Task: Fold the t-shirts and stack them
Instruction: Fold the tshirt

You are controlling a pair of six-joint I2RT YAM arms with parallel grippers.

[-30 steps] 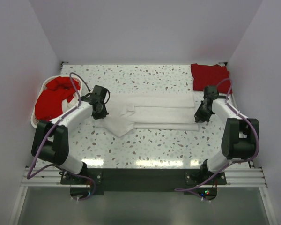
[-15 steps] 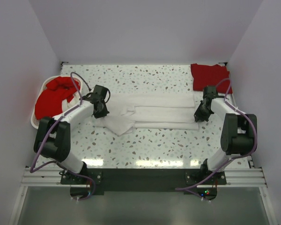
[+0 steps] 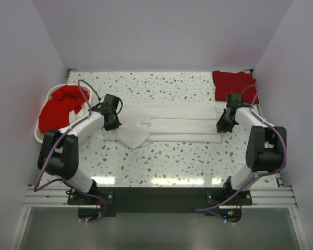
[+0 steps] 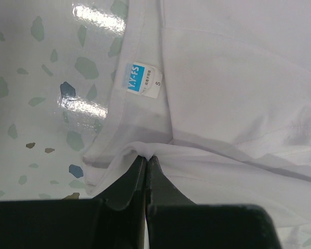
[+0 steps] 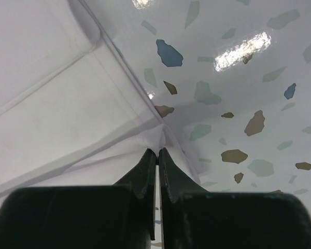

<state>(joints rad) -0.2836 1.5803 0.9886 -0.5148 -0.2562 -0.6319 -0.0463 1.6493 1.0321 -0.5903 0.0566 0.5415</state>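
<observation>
Top external: red t-shirt (image 3: 56,110) in basket (image 3: 38,137)

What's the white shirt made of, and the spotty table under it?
The white t-shirt looks like soft, matte knit cloth, probably cotton: it creases, folds limply and has stitched hems. The speckled white table looks like a hard, glossy stone-pattern surface, maybe laminate or terrazzo: the lights reflect sharply off it.

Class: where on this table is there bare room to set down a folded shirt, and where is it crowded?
Free: the back strip of table between the basket and the folded red t-shirt; also the near strip between the white t-shirt and the table's near edge. Crowded: the middle, where left gripper and right gripper pinch the white t-shirt.
</observation>
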